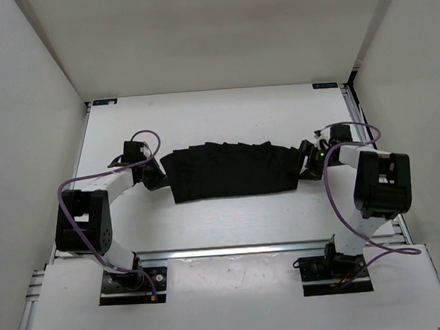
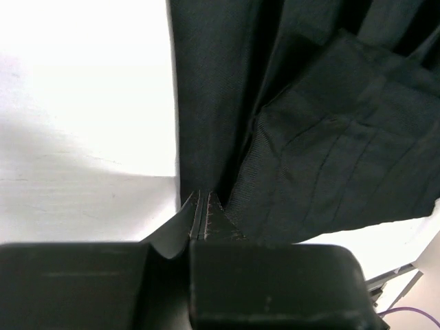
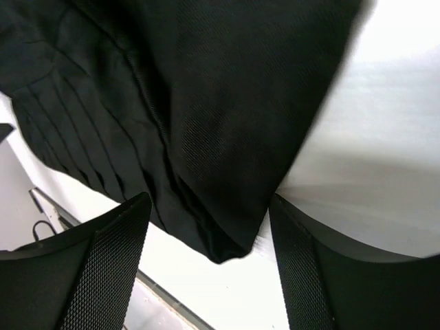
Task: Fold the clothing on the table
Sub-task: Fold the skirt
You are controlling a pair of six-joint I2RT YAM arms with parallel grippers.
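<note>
Table (image 1: pixel 224 112) between white walls (image 1: pixel 21 87), black clothing (image 1: pixel 231 170) across frame centre, tabletop showing above and below, left claw (image 2: pixel 201 206) shut at cloth edge, right claw (image 3: pixel 206 210) open around opposite corner.

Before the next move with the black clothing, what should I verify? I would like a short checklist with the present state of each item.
1. The left fingers shut at the left edge of the clothing: ok.
2. Fabric caught between them: cannot tell.
3. The right fingers open, a clothing corner between them: ok.
4. Right grip closed on that corner: not ok.
5. Clothing wholly on the table: ok.
</note>
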